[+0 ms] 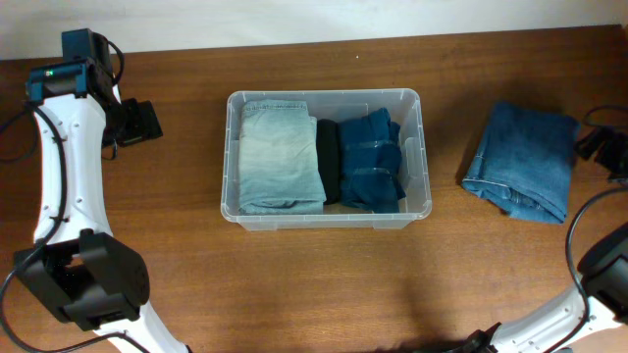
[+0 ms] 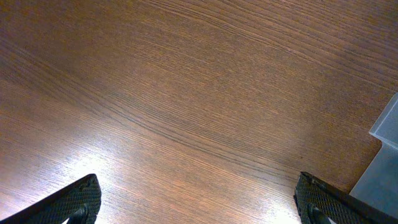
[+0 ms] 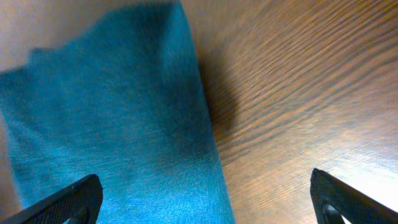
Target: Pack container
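Folded blue denim jeans (image 1: 522, 160) lie unpacked right of the clear rectangular plastic container (image 1: 324, 218); both jaws spread, empty; right gripper (image 3: 205, 208) should grasp them.

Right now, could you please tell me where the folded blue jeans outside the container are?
In the overhead view, the folded blue jeans lie on the table, to the right of the container and apart from it.

I am wearing white shells along my left arm (image 1: 57, 176), black joints, a teal block (image 1: 61, 76) glowing green, black cables (image 1: 569, 238) trailing, fingers (image 2: 78, 199) showing textured black.
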Robot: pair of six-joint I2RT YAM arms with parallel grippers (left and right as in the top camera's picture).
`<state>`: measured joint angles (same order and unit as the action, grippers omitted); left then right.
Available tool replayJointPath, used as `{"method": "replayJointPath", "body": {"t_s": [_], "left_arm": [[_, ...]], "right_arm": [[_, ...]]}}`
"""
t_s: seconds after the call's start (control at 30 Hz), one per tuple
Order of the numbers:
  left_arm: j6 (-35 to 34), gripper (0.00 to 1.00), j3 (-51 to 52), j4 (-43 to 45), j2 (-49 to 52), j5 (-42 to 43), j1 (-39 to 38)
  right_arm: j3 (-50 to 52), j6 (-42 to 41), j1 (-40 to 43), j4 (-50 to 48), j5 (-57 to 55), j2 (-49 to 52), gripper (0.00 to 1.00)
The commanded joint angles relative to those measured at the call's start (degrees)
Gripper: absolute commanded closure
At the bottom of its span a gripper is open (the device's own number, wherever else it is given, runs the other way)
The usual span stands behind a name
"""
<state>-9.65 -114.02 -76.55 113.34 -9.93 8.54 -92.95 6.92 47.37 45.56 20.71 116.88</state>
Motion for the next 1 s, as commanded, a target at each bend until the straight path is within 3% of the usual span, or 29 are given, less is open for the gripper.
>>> {"method": "replayJointPath", "body": {"t_s": [0.0,0.23,0.47,0.7,0.93,0.97], "left_arm": [[0.1,0.00,-0.8,0.0,-1.4,-0.4,-0.2],[0.1,0.01,-0.8,0.0,-1.4,-0.4,-0.2],[0.1,0.01,-0.8,0.0,-1.4,-0.4,-0.2],[0.1,0.01,-0.8,0.0,-1.4,-0.4,-0.2],[0.1,0.01,-0.8,0.0,-1.4,-0.4,-0.2],[0.1,0.00,-0.8,0.0,-1.4,-0.4,-0.2]], "right_arm": [[-0.2,2.8,-0.2,0.0,2.9,3.6,0.01],[-0.2,2.8,-1.0,-1.4,4.6,7.5,0.01],[-0.2,8.3,-6.4,-1.0,-0.7,10.6,0.11],[-0.2,8.2,-7.8,-0.1,-5.1,10.7,0.40],[-0.2,7.6,-7.1,0.7,-6.6,10.8,0.39],[-0.2,7.6,-7.1,0.7,-6.6,10.8,0.32]]}}
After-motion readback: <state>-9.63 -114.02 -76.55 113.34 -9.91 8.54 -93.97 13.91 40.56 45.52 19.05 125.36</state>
